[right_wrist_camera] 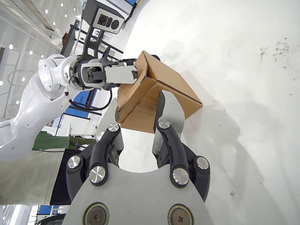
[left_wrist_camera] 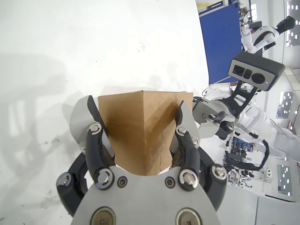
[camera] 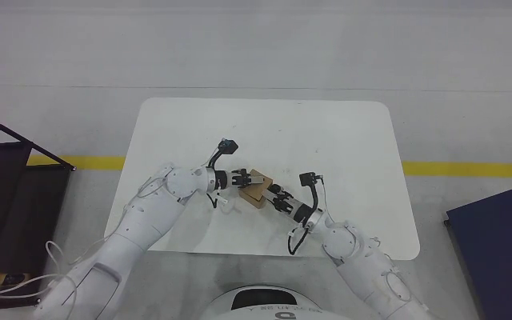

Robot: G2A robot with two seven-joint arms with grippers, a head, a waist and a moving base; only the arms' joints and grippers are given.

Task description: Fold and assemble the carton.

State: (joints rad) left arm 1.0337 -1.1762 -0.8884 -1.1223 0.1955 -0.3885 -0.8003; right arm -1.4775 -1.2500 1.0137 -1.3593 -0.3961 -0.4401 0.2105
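Though partly hidden, carton (right_wrist_camera: 173, 80) clamped by left gripper (left_wrist_camera: 136, 106) and right gripper (right_wrist_camera: 138, 104)

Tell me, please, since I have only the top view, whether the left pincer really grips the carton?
Observer: Yes. In the left wrist view, the left pincer has one finger pressed against each side of the carton.
Operator: Thank you. And the other arm?
Observer: In the right wrist view, the right pincer straddles a carton panel at the end opposite the left pincer, with both fingers against the cardboard.
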